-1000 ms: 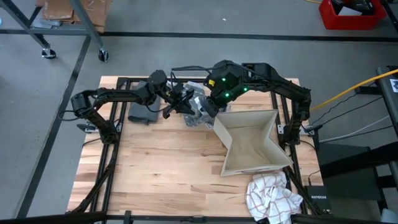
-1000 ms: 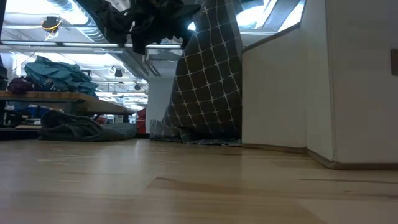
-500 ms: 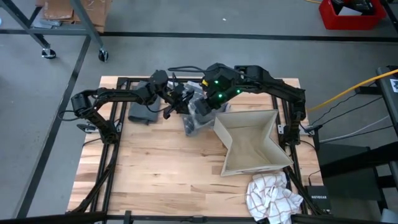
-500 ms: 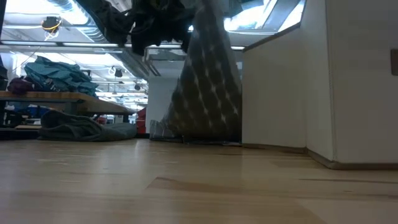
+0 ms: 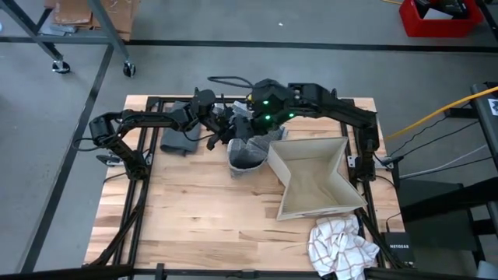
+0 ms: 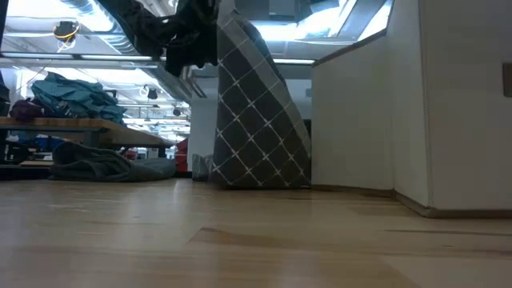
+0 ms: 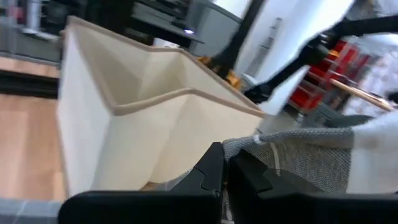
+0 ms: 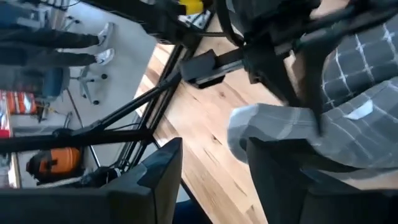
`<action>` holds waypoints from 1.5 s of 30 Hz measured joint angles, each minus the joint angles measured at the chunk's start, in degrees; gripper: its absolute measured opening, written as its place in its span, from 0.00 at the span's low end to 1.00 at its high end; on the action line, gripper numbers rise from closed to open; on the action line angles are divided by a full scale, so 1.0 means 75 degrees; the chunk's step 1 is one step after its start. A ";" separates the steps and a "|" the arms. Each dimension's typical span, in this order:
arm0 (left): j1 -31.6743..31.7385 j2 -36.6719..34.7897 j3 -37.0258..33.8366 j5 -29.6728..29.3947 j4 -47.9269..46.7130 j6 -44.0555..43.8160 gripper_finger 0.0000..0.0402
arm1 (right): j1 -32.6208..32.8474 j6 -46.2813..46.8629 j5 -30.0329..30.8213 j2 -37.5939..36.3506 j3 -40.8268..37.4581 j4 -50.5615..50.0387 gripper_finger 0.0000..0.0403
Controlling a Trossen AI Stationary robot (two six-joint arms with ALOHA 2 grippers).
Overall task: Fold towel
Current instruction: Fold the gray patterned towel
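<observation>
**Towel hangs from left end effector beside the box**

Wooden tabletop (image 5: 194,210) carries a beige box (image 5: 315,175), a folded dark cloth (image 5: 179,140) and a crumpled white checked cloth (image 5: 338,245) near the box's front corner. Left end effector (image 5: 226,128) is clamped tight on the top edge of the grey checked towel (image 5: 249,152), which hangs just beside the box's left wall with its lower end on the wood; the low view shows it (image 6: 256,120) draped as a tall cone. Right end effector (image 5: 253,124) sits right against the left one above the towel, fingers (image 8: 155,180) spread apart with towel fabric (image 8: 298,134) beside them, nothing pinched.

Exact contact between the two end effectors is hard to make out from above, where dark parts overlap. Left fingertips (image 7: 214,171) hide the pinched edge.

Compared with a second ago, the right end effector has let go and opened, and the towel has dropped into a fuller, rounder hang nearer the left arm.
</observation>
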 joint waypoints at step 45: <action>-0.0003 0.0000 0.0002 -0.0630 -0.0107 -0.0286 0.00 | 0.0274 0.3268 0.1434 0.1059 -0.0009 -0.0615 0.45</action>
